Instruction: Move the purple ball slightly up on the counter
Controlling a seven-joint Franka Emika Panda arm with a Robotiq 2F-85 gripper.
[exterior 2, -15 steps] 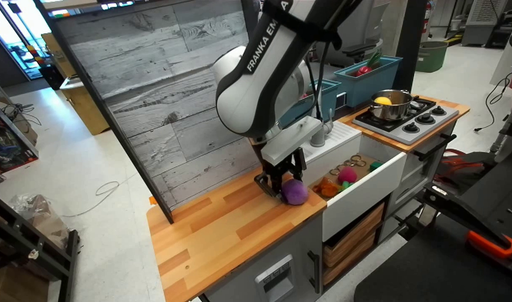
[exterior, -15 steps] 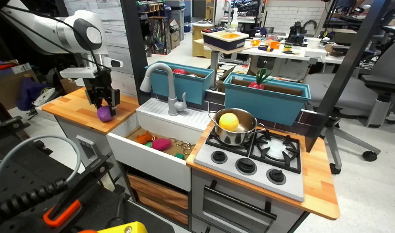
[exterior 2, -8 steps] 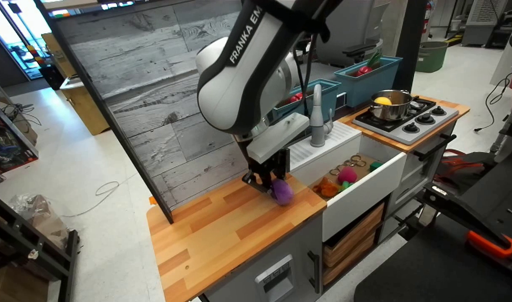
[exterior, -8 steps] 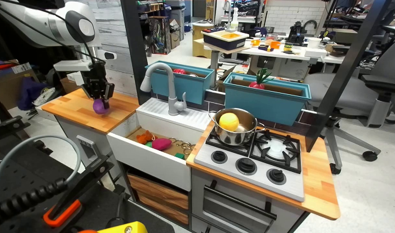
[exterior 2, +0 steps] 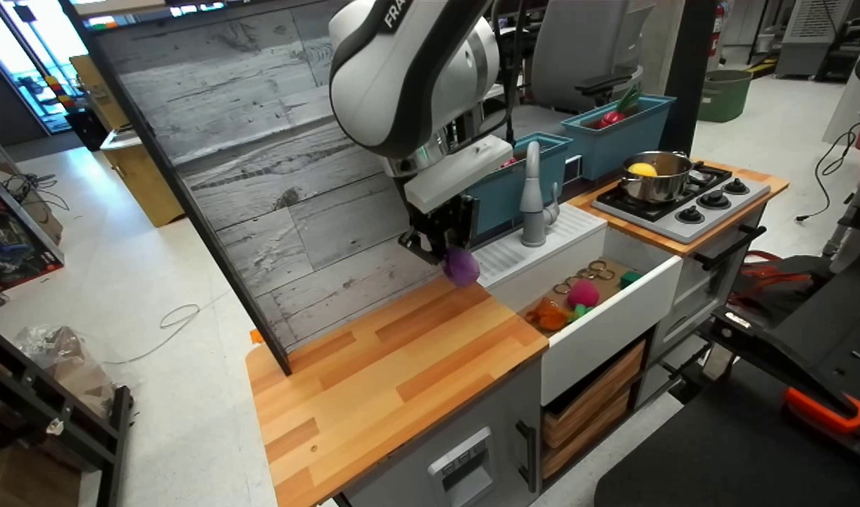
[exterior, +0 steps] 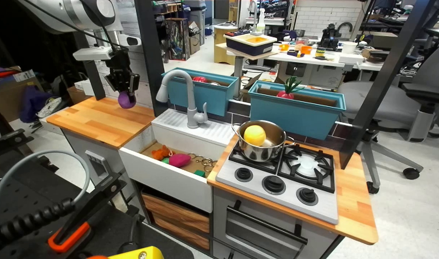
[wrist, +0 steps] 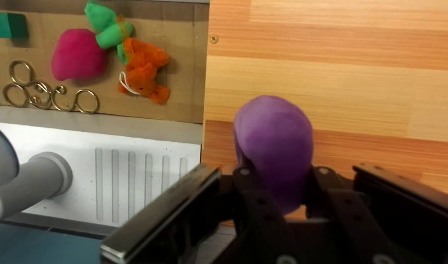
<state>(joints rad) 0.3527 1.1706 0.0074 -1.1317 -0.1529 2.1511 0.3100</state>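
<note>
The smooth purple ball [exterior: 126, 100] is in the air above the back part of the wooden counter [exterior: 93, 120]. In an exterior view the ball [exterior 2: 463, 267] hangs in front of the grey wood-look panel, near the counter's [exterior 2: 373, 394] back edge. My gripper [exterior: 127, 92] points down and is shut on the ball. In the wrist view the ball [wrist: 277, 139] is squeezed between both dark fingers [wrist: 279, 176] and looks dented, with a fold on its left side. The counter [wrist: 337, 88] shows below it.
The white sink [exterior: 161, 183] beside the counter holds a pink toy, an orange toy, a green toy and metal rings. A grey faucet [exterior: 190, 100] stands behind it. A pot [exterior: 262, 151] with a yellow ball sits on the stove. The grey panel [exterior 2: 310, 190] rises behind the counter.
My gripper has lifted the purple ball from low at the counter to well above it. Gripper and ball have also moved toward the back panel. The other objects have not moved.
</note>
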